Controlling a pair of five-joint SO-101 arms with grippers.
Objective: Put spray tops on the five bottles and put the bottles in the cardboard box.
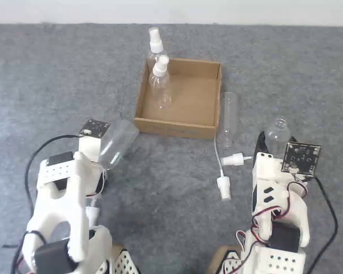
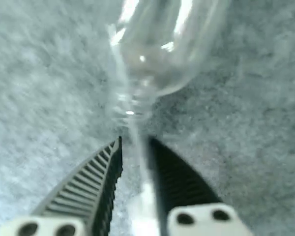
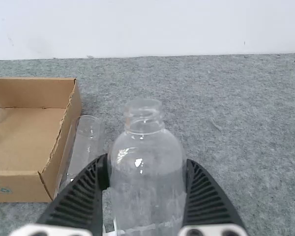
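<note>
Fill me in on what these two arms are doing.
The right hand grips an uncapped upright bottle. The left hand is closing on a spray top, its tube at the neck of a tilted bottle. Two topped bottles stand in the cardboard box; a bare bottle and two loose spray tops lie beside it.

A robotics lab bench: a grey felt mat [image 1: 46,68] as work surface, a bare white wall [image 1: 171,10] along the frame's top, and a white left arm [image 1: 63,200] and right arm [image 1: 274,188] with loose wires [image 1: 39,151] at the bottom.
</note>
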